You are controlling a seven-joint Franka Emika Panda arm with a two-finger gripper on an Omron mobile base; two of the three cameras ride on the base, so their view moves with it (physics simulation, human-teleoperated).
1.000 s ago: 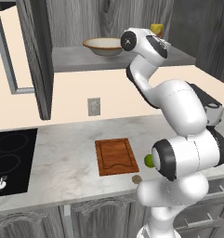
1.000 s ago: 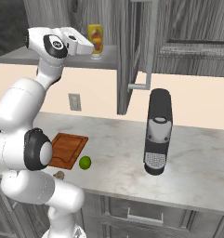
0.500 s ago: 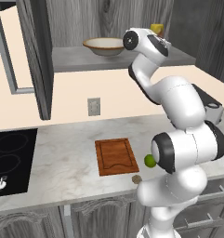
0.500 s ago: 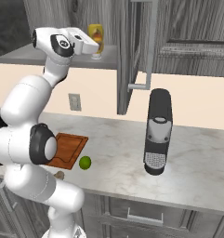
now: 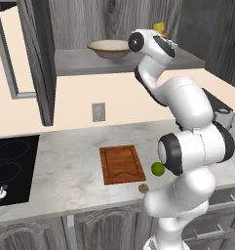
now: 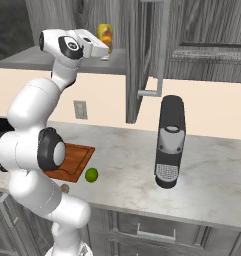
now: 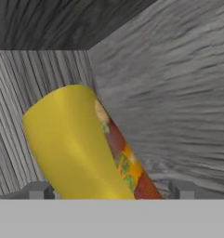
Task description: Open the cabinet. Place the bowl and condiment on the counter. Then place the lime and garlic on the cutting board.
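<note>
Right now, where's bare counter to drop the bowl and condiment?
Widest bare counter lies between the cooktop and the cutting board. More sits between the lime and the coffee machine, and right of that machine. Crowded: the board's right corner, where lime and garlic lie beside the arm's base.

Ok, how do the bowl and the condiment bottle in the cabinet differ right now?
The bowl is wide, shallow and cream with a brown rim; the condiment is a narrow, tall yellow bottle with a colourful label. The bowl sits clear of the arm; the condiment stands between the open gripper's fingertips, not yet clamped. Both are on the cabinet shelf, not yet on the counter.
</note>
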